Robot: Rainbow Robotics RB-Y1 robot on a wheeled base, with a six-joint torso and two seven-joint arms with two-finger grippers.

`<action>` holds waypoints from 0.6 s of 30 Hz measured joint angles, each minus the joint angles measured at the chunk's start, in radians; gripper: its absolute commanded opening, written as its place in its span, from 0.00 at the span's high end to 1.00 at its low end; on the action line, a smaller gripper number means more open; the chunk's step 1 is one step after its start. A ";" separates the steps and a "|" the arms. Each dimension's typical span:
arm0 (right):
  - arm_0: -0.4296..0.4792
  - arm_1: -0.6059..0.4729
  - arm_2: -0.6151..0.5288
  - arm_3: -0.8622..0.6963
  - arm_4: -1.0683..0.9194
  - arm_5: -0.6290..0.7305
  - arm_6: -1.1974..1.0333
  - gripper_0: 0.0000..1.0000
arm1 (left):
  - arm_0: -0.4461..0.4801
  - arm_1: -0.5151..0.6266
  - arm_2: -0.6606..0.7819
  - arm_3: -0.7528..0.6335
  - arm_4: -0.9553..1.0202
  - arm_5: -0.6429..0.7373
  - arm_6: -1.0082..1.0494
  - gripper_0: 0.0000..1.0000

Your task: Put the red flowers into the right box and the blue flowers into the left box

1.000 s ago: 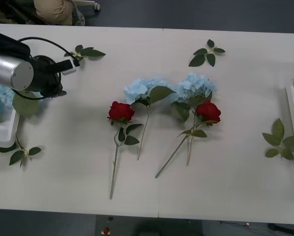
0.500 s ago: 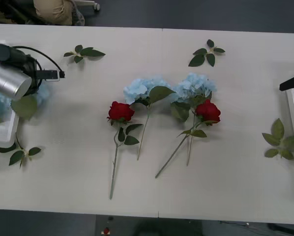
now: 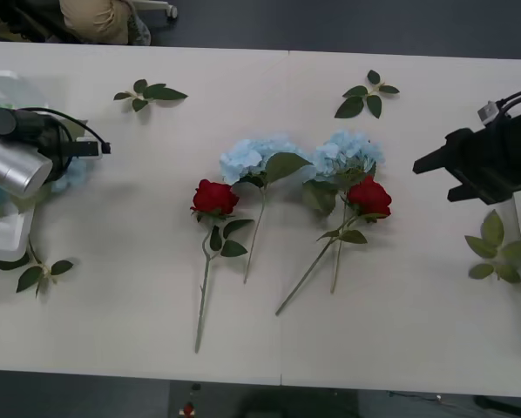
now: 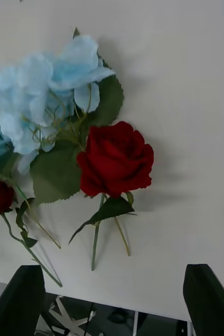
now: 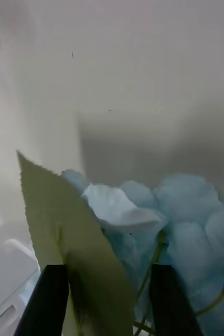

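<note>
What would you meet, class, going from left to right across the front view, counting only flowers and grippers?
Left gripper closing on a blue flower → left red rose → left blue hydrangea → right blue hydrangea → right red rose → right gripper.

**Where your three cameras look**

Your front camera sits above the arms and looks forward and down on the white table (image 3: 156, 331), far enough off to take in most of its width, with dark floor beyond the far edge at twelve o'clock.

Your right wrist camera looks past its own black fingers (image 4: 209, 299) at the tabletop from close range. It shares with the front view the red rose (image 4: 116, 160) (image 3: 370, 197) and the blue hydrangea (image 4: 49, 94) (image 3: 346, 153) touching it, just right of the table's middle.

Your left wrist camera sits nearer still, pressed up to pale blue petals (image 5: 185, 220) and a green leaf (image 5: 64, 220), at the table's nine o'clock edge.
</note>
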 measured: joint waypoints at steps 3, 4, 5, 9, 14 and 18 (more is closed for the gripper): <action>0.084 0.000 0.000 -0.123 0.048 -0.035 -0.072 0.23 | 0.000 0.001 0.001 0.000 0.039 0.000 0.000 1.00; 0.109 0.000 0.000 -0.155 0.069 -0.041 -0.095 0.23 | 0.000 0.001 0.001 0.000 0.049 0.000 0.000 1.00; 0.132 0.002 0.000 -0.183 0.092 -0.049 -0.118 0.22 | 0.000 0.002 0.001 0.000 0.055 0.000 0.000 1.00; 0.199 0.042 0.000 -0.256 0.190 -0.075 -0.208 0.22 | 0.000 0.007 0.011 -0.006 0.057 0.002 0.000 1.00; 0.226 0.163 0.000 -0.285 0.308 -0.074 -0.258 0.22 | 0.000 0.064 0.069 -0.132 0.129 0.184 0.000 1.00; 0.226 0.251 0.007 -0.285 0.373 -0.074 -0.258 0.23 | 0.001 0.157 0.151 -0.343 0.134 0.425 -0.001 1.00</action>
